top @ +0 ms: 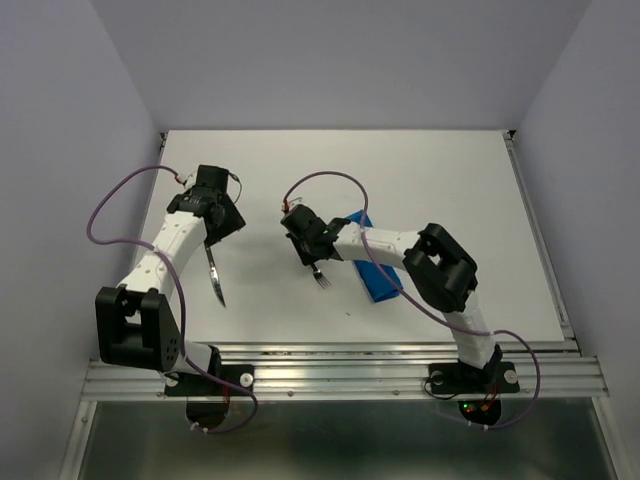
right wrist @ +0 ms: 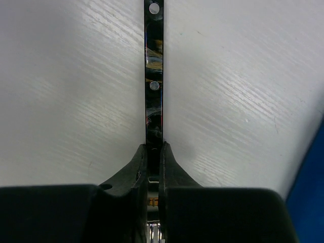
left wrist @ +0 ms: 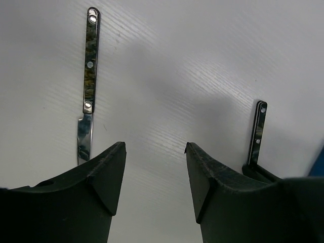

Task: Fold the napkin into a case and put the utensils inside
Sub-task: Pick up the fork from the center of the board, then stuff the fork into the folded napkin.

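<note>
1. My right gripper (top: 306,250), seen from overhead, was pinched on the fork (top: 320,278), whose tines pointed to 5 o'clock. The blue case (top: 378,278) lay at its 3 o'clock, partly under the arm. My left gripper (top: 215,215) hung by the handle end of the knife (top: 216,280) on the table (top: 440,180).
2. On the left wrist view, I saw the fingers spread wide, gripping nothing. The knife lay at 11 o'clock and the fork handle at 3 o'clock.
3. On the right wrist view, the jaws were pressed onto the fork handle, which ran toward 12 o'clock. The case edge showed at 4 o'clock.

Bright, even light, soft shadows on the table (left wrist: 202,76), reflections glinting off the knife (left wrist: 91,55).
</note>
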`<state>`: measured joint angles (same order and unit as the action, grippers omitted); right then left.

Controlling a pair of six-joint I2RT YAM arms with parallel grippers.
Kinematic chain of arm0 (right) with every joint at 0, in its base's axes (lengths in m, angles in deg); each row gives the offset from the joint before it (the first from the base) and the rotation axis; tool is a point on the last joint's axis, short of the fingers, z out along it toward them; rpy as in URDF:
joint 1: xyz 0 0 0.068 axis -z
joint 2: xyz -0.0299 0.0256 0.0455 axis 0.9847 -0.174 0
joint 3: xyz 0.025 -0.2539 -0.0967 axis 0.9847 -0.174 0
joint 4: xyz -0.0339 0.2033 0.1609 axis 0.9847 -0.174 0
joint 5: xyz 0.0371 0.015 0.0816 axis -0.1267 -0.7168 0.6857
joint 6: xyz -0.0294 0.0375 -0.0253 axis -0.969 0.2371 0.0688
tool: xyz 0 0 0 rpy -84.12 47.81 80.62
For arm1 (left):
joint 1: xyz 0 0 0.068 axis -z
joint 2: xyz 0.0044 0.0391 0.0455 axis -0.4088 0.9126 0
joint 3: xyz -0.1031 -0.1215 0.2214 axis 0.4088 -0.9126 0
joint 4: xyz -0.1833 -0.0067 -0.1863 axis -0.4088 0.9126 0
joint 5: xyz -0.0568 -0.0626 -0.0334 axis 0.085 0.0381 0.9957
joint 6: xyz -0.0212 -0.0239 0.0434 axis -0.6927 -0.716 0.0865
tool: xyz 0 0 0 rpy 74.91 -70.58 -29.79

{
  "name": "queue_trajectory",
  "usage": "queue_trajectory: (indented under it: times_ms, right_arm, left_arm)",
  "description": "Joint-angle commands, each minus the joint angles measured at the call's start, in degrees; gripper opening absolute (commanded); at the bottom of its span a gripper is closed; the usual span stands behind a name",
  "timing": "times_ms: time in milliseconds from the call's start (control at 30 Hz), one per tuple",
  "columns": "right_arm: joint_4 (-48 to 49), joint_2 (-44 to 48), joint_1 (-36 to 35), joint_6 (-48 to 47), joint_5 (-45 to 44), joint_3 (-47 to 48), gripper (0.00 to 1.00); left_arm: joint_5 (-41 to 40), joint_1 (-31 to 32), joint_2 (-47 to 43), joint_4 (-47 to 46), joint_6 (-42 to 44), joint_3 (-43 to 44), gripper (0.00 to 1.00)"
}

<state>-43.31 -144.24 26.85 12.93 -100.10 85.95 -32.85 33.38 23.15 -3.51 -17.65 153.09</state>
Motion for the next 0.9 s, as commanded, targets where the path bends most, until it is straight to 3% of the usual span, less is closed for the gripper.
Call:
queue_trajectory:
  times_ms: [0,233,367,633,867]
  right_arm:
    - [0.66,8.05,-0.14,-3.66,-0.55,-2.07,0.01]
    - [-2.57,24.13,2.14,-5.87,-2.48,-10.33,0.01]
    - [-5.74,34.48,5.74,-3.86,-3.98,-19.54,0.01]
    - [-10.93,43.39,8.47,1.33,-4.42,-31.77,0.01]
    - [-13.93,46.56,9.00,2.65,-4.69,-36.35,0.01]
  left_arm:
    - [4.33,0.23,-1.15,-3.24,0.79,-2.24,0.61]
    - [9.79,6.46,6.13,-6.42,0.53,4.77,0.56]
    - [10.85,14.62,13.77,-6.85,-0.26,13.28,0.54]
    - [15.77,23.69,28.54,-6.07,-0.79,28.49,0.51]
    - [18.85,27.48,39.89,-4.39,0.44,38.97,0.50]
